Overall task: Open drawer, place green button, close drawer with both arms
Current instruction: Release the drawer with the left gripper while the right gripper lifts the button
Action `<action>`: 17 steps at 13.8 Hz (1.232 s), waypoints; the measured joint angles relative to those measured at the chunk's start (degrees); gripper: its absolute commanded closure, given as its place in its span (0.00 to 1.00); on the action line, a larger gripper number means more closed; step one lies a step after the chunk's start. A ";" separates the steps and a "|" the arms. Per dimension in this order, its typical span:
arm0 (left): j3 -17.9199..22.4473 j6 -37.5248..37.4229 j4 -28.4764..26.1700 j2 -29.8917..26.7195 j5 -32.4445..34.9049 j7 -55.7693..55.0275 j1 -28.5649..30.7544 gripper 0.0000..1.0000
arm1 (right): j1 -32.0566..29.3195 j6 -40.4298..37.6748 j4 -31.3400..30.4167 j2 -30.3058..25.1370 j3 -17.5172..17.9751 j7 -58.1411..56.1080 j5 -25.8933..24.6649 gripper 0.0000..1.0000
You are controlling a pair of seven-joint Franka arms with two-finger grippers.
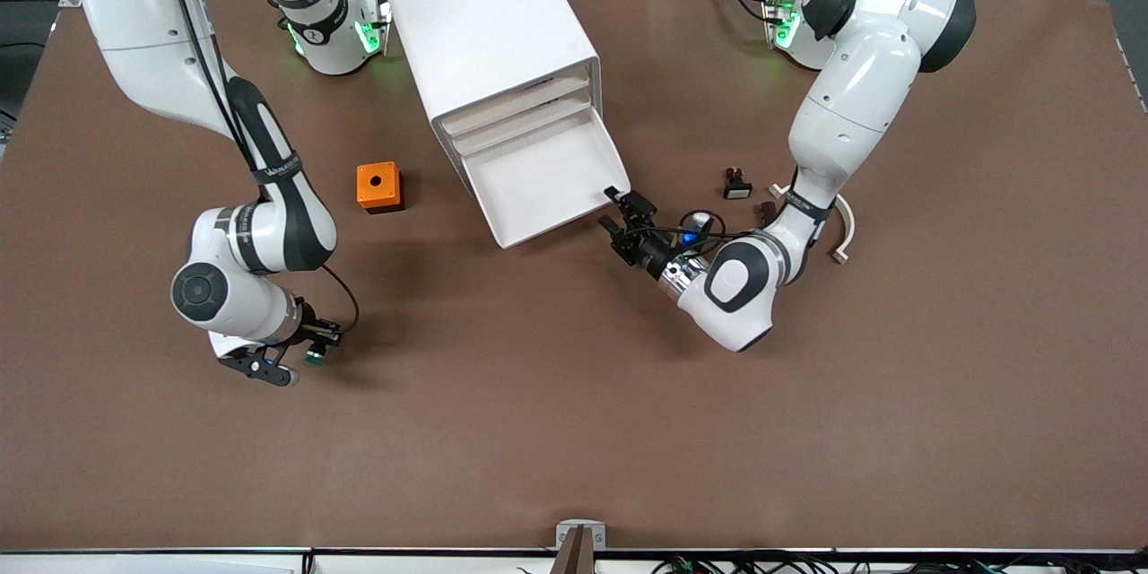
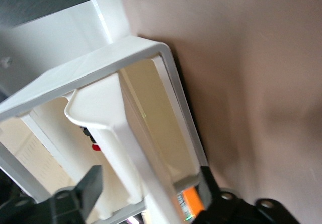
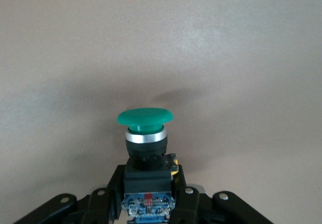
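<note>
The white cabinet (image 1: 489, 27) stands at the middle of the table. Its lowest drawer (image 1: 547, 184) is pulled out and looks empty. My left gripper (image 1: 619, 209) is at the drawer's front corner. In the left wrist view the left gripper (image 2: 150, 181) is open, with the drawer's front lip (image 2: 126, 133) between its fingers (image 2: 90, 183). My right gripper (image 1: 300, 357) is shut on the button (image 1: 314, 357), low over the table toward the right arm's end. The right wrist view shows the button's green cap (image 3: 145, 117) and black-and-blue body clamped in the right gripper (image 3: 146, 183).
An orange box (image 1: 379, 186) with a hole sits between the cabinet and the right arm. A black part with a white cap (image 1: 736, 184), a small brown piece (image 1: 765, 211) and a beige curved piece (image 1: 843, 233) lie by the left arm.
</note>
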 measured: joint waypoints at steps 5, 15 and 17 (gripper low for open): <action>1.83 0.37 5.50 -1.55 2.15 22.71 1.13 0.01 | 0.47 -11.24 0.17 -9.31 2.45 9.47 0.17 1.00; 3.06 19.75 7.36 -8.18 24.56 46.09 -1.09 0.01 | 10.30 -19.59 -10.32 -30.38 3.00 31.36 7.06 1.00; 3.03 23.76 7.40 -8.91 31.85 47.26 -2.16 0.01 | 15.34 -19.25 -11.14 -31.42 3.14 39.22 7.06 1.00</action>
